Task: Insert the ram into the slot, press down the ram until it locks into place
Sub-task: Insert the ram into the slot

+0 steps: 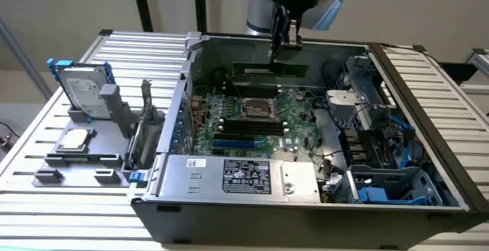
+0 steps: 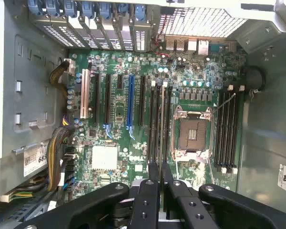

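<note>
Over the open case (image 1: 306,225), my gripper (image 1: 281,61) is clamped narrow on the ram (image 1: 264,69). It holds the stick on its long edge, raised clear of the motherboard (image 1: 298,110). On my wrist view it runs parallel to the black slot (image 2: 154,119) beside the CPU socket (image 2: 193,133), not yet seated.
</note>
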Tool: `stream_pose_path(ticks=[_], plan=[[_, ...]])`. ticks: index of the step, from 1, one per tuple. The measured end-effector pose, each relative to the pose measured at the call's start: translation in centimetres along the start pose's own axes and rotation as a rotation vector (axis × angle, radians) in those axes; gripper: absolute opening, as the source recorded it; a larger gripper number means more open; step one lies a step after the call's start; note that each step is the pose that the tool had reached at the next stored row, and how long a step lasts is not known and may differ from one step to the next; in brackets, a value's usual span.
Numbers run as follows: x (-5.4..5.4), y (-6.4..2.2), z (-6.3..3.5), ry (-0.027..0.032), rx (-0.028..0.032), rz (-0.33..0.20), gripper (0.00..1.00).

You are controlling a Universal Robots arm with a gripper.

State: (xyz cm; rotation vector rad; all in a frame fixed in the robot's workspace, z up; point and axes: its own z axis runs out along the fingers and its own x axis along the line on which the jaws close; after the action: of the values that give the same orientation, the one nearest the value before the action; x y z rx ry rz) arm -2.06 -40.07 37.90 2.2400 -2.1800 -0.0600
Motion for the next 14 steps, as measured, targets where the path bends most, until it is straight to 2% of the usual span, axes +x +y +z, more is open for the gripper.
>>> stream_pose_path(ticks=[14], plan=[[0.00,0.00,0.08,0.0000,-0.0009,0.000,0.13]])
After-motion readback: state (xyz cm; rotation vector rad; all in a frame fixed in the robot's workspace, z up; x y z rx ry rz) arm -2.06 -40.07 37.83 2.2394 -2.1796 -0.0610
